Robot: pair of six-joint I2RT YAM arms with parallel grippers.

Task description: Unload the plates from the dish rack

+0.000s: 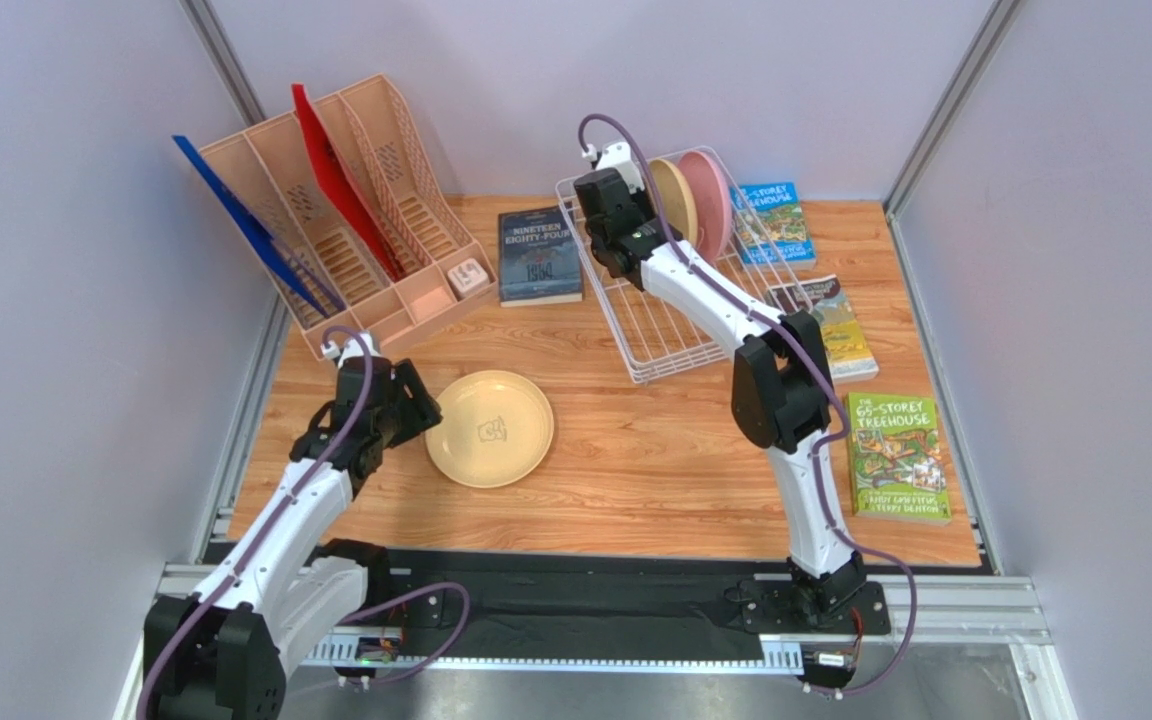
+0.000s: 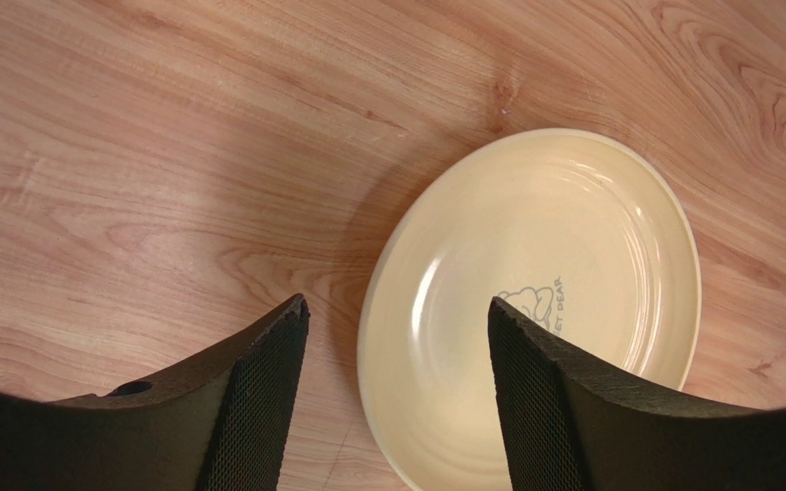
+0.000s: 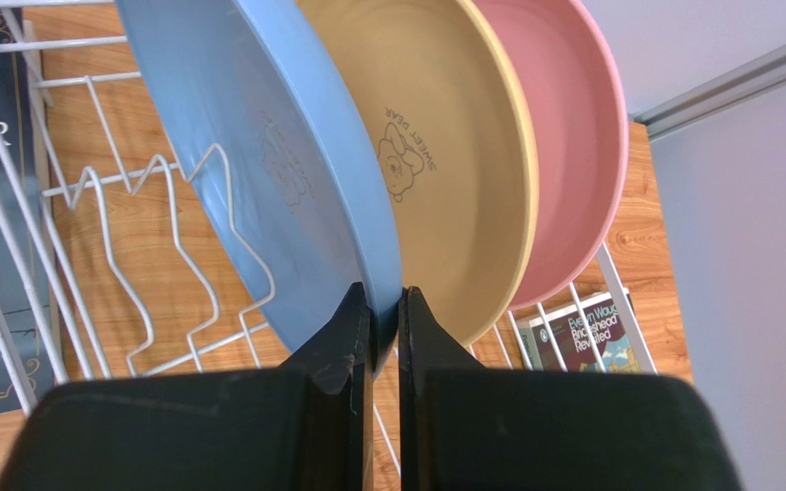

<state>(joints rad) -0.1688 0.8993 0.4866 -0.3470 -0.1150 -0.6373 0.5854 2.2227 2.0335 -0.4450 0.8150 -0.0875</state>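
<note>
Right wrist: dish rack (image 1: 635, 323) holds blue plate (image 3: 254, 153), tan plate (image 3: 448, 153), pink plate (image 3: 571, 133) — right fingers (image 3: 341, 348) clamp the blue, left fingers (image 2: 264, 389) spread.

Pale lilac walls (image 1: 56, 225) enclose the wooden table (image 1: 642, 480); even light.

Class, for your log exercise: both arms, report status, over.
Left pincer open above edge of pale yellow plate, flat on table. Right pincer shut on light blue plate rim, in dish rack. Tan-yellow plate, pink plate racked behind; nothing seen blocking.
</note>
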